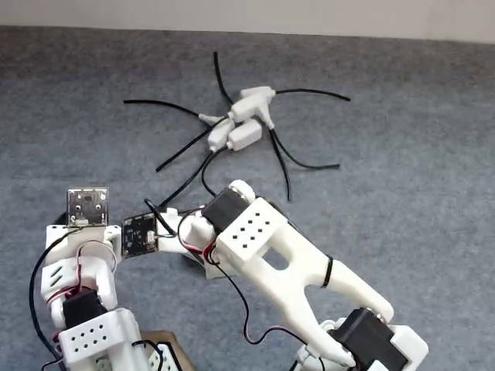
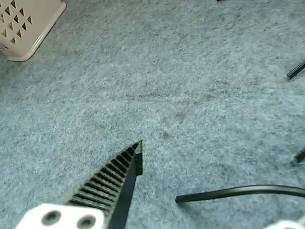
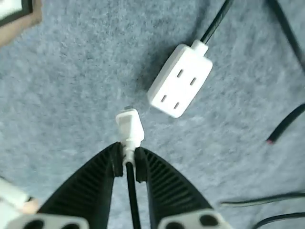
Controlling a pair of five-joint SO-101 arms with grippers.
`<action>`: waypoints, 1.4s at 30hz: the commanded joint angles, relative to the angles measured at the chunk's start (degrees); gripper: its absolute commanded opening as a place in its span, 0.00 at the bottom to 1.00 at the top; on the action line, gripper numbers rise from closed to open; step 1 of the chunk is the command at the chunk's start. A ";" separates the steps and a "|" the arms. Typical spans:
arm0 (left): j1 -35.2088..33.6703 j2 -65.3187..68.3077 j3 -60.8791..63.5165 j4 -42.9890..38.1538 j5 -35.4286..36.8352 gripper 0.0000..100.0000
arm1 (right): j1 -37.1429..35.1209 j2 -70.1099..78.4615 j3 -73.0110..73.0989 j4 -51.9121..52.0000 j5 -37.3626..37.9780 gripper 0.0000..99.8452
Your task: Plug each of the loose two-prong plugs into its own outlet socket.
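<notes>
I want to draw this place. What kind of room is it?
Probably a robot practice spot indoors: grey carpet, white robot arms, and the right hand holding a plug near a socket.

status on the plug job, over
right claw shut on plug, just short of outlet socket. left claw open over carpet. nothing between plug and outlet socket.

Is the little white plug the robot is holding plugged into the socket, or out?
Out. The right gripper holds the white plug by its neck, and bare grey carpet shows between it and the white outlet block.
</notes>
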 commanded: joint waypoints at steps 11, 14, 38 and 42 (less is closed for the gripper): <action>-19.38 -0.57 1.01 -7.30 -2.64 0.53 | -0.40 -0.40 -2.77 -2.86 24.00 0.01; -20.26 -0.57 1.01 -7.12 -2.64 0.53 | -1.01 -0.40 -2.77 -3.12 27.25 0.01; -28.18 -0.66 1.01 -7.12 -2.64 0.53 | 1.45 8.92 -8.48 -7.52 34.37 0.01; -28.18 -0.66 1.01 -7.12 -2.64 0.53 | 1.54 7.60 -10.15 -4.70 34.55 0.01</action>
